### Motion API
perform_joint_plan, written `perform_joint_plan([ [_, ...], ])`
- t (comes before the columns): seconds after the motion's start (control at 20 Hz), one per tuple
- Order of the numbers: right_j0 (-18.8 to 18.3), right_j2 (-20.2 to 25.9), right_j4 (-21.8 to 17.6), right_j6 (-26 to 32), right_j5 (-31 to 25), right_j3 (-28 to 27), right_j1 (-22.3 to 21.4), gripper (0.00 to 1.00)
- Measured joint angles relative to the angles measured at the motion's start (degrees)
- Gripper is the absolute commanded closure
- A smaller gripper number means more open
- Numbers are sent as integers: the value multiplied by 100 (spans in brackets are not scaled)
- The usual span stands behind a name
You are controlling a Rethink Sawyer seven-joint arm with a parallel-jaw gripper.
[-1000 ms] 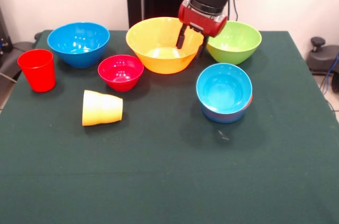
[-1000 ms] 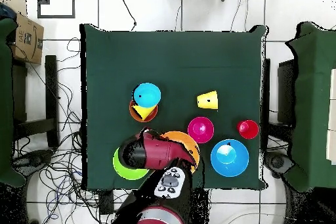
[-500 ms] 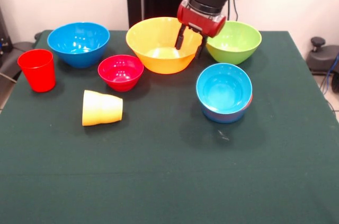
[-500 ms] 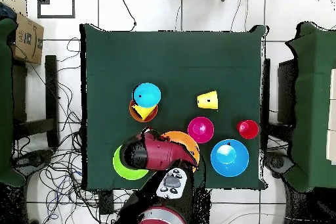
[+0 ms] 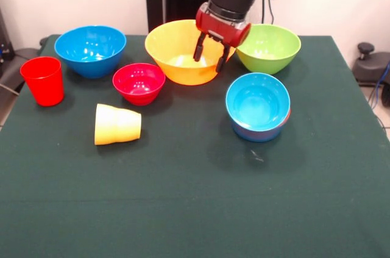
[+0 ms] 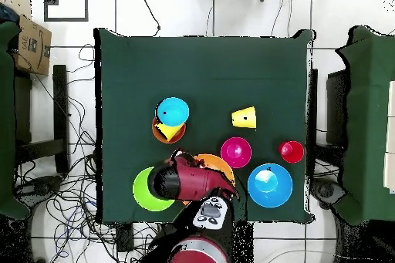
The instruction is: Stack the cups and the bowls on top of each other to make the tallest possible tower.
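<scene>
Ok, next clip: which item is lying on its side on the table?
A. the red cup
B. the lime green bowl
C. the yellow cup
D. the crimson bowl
C: the yellow cup lies tipped over on the cloth with its mouth facing sideways, while the red cup, crimson bowl and lime green bowl all stand with their openings up.

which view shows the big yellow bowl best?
Front view: the yellow bowl shows its rim and inside, with the open gripper over its right side. Overhead, the arm hides most of it, leaving an orange sliver.
</scene>
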State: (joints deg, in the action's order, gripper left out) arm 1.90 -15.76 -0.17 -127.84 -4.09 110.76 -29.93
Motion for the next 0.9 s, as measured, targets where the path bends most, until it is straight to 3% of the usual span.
perform_joint_plan([
  [0.9, -312, 179, 4, 0, 588, 86, 562, 0],
])
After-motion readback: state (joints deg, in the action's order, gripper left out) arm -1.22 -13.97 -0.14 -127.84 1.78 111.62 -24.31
